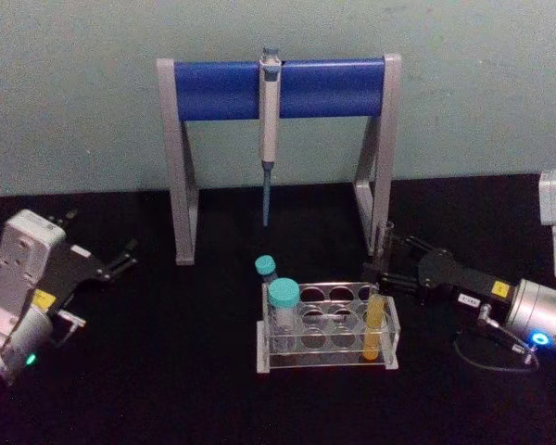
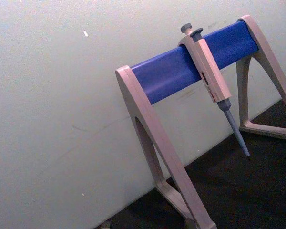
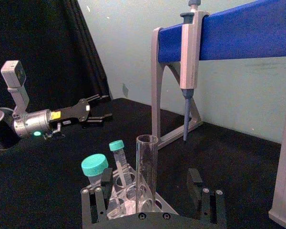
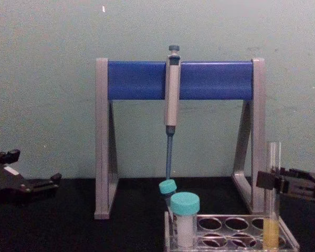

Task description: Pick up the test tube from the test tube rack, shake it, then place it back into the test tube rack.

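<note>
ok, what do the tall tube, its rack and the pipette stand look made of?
Test tube: clear, glossy, thin wall, background shows through; likely glass, clear plastic possible.
Test tube rack: transparent greyish plates with bright edges; looks like acrylic.
Pipette stand: matte grey legs, satin blue bar; moulded plastic or painted metal, cannot tell.
</note>
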Controlling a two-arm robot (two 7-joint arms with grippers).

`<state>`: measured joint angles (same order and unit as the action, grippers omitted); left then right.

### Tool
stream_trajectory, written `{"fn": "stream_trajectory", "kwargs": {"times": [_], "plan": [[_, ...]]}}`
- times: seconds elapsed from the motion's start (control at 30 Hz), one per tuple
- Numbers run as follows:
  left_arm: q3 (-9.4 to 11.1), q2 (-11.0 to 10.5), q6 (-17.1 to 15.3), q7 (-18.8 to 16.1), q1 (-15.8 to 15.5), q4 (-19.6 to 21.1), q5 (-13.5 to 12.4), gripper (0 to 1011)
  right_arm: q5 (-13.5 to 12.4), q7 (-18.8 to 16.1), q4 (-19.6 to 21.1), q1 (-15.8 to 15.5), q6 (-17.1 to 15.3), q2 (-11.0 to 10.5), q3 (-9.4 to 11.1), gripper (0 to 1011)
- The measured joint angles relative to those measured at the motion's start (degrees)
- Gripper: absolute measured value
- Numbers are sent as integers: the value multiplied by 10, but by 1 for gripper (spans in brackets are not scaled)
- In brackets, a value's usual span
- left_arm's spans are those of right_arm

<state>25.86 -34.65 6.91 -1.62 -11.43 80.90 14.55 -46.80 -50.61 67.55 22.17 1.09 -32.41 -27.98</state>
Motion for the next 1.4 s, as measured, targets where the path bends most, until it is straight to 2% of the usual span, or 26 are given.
{"fn": "stream_trajectory", "kwargs": {"times": [0.17, 0.37, 0.73, 0.77, 1.03, 1.4], "plan": [[0, 0, 0, 0, 0, 0, 0, 1001, 0, 0, 0, 0, 0, 0, 0, 995], [0, 0, 0, 0, 0, 0, 0, 1001, 0, 0, 0, 0, 0, 0, 1, 874], [0, 0, 0, 0, 0, 0, 0, 1001, 0, 1, 1, -1, 0, 0, 1, 548], [0, 0, 0, 0, 0, 0, 0, 1001, 0, 1, 1, -1, 0, 0, 1, 487], [0, 0, 0, 0, 0, 0, 0, 1001, 0, 1, 1, -1, 0, 0, 1, 233], [0, 0, 0, 0, 0, 0, 0, 1001, 0, 1, 1, -1, 0, 0, 1, 222]]}}
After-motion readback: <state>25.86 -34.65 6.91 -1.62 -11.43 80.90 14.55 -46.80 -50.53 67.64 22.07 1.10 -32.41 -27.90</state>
